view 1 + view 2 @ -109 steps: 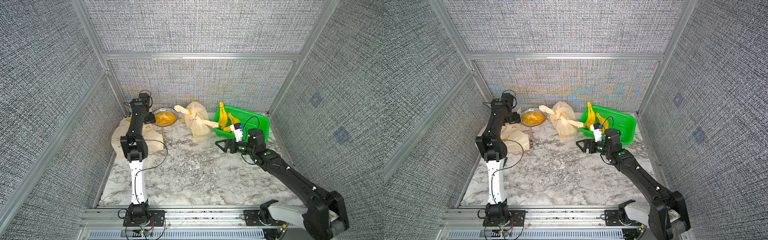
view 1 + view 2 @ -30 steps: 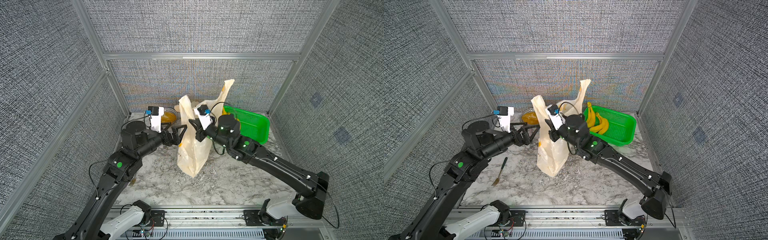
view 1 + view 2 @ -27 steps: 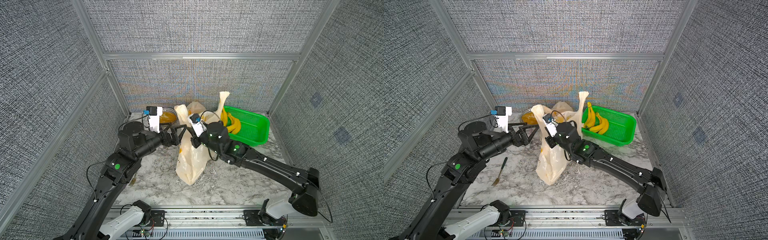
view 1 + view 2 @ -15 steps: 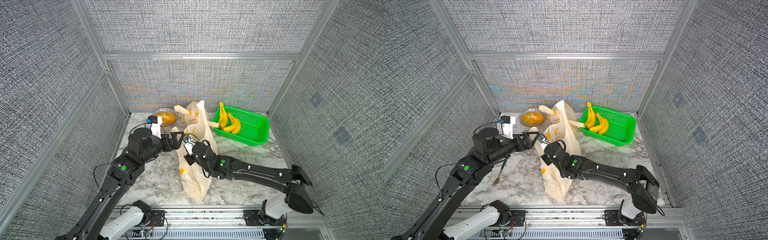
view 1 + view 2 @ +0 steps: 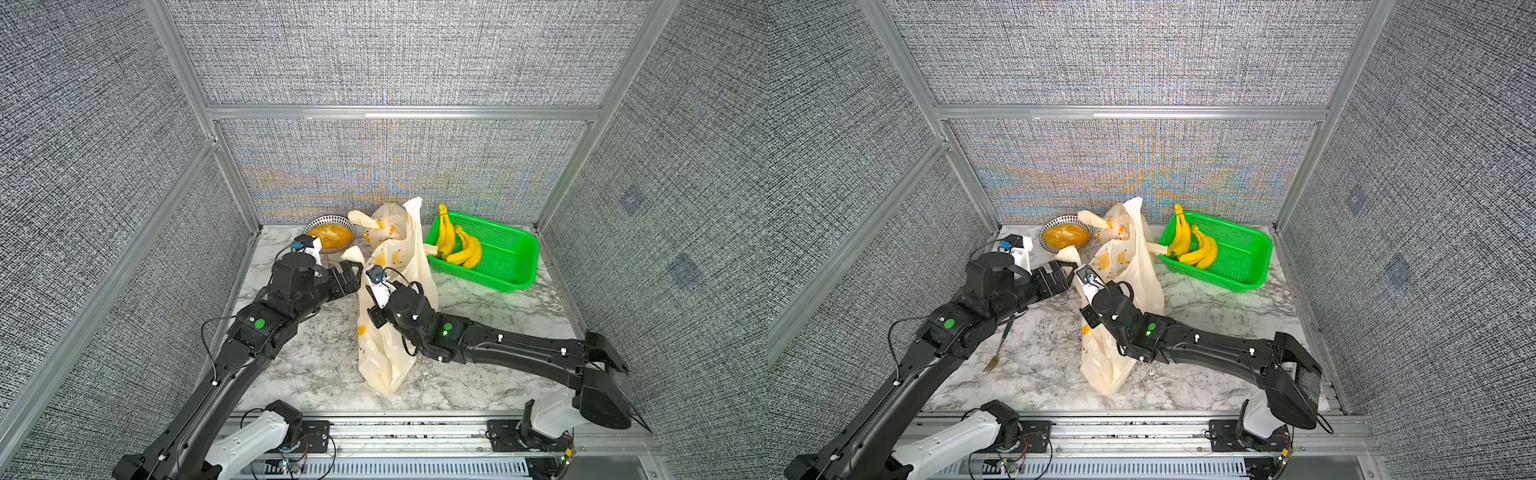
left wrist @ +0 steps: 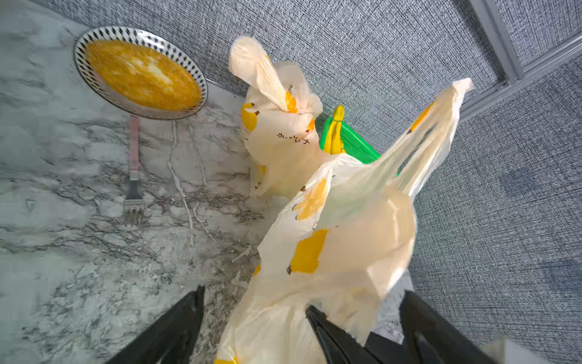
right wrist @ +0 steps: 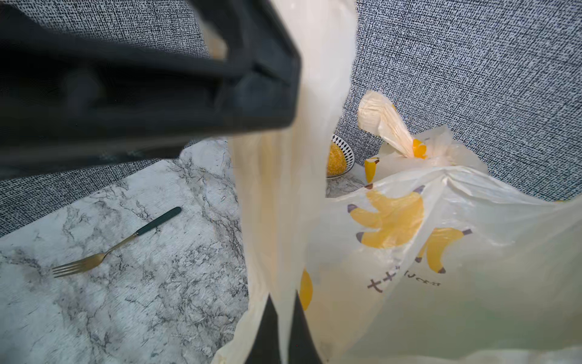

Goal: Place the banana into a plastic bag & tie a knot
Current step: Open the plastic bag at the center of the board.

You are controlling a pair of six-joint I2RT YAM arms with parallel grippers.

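A bunch of yellow bananas (image 5: 457, 247) (image 5: 1192, 245) lies in the green basket (image 5: 513, 266) at the back right. A cream plastic bag (image 5: 386, 357) (image 5: 1104, 365) printed with bananas hangs at mid-table, its bottom near the front. My right gripper (image 7: 285, 315) is shut on the bag's film (image 7: 409, 252) near its top and is seen in front of it in both top views. My left gripper (image 5: 351, 274) (image 6: 304, 290) is open just left of it. Part of the bag's upper film (image 6: 340, 239) lies between its fingers, ungripped. One bag handle (image 5: 413, 208) sticks up.
A second cream bag (image 5: 384, 224) (image 6: 277, 148), knotted, stands at the back beside a patterned bowl (image 5: 330, 235) of yellow food. A dark-handled fork (image 5: 1000, 345) (image 7: 110, 249) lies under my left arm. A pink-handled fork (image 6: 134, 164) lies by the bowl. Walls enclose the table.
My right gripper has carried the bag down and toward the table's front. My left arm has followed it forward, staying open beside the bag.
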